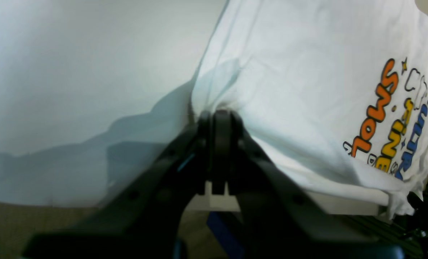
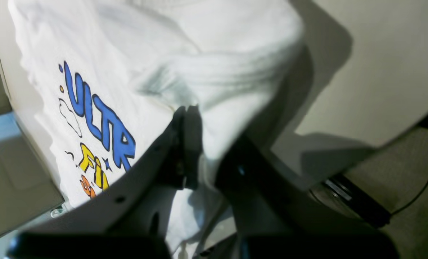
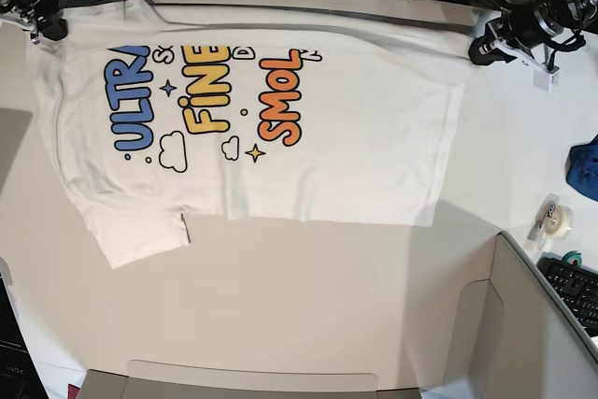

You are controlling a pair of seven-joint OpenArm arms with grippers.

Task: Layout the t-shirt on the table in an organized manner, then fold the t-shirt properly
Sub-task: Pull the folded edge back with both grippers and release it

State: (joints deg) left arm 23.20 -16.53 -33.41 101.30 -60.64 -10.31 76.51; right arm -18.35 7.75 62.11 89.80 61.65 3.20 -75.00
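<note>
- The t-shirt [image 3: 280, 128] lies print-up and sideways on the desk [image 3: 308, 306], stretched along the edge nearest the arms, hem toward the left arm.
- Left gripper [image 3: 488, 49]: its fingers [image 1: 221, 124] are pressed together on a pinch of the hem corner.
- Right gripper [image 3: 45, 23]: its fingers [image 2: 185, 144] pinch bunched cloth at the collar-and-shoulder end.
- You appear to be in the layout step. Keep both pinches level, hold even tension between them, and lower the held edge flat before letting go.
- Judged risk: the lower sleeve [image 3: 140, 231] sits creased and angled; smooth it before folding.
- The upper sleeve and collar are hard to make out behind the right gripper.
- The held edge runs along the desk rim; whether any cloth hangs over it, you cannot tell.
- A dark blue cloth [image 3: 584, 167] is cut off at the frame edge, well apart from the shirt.
</note>
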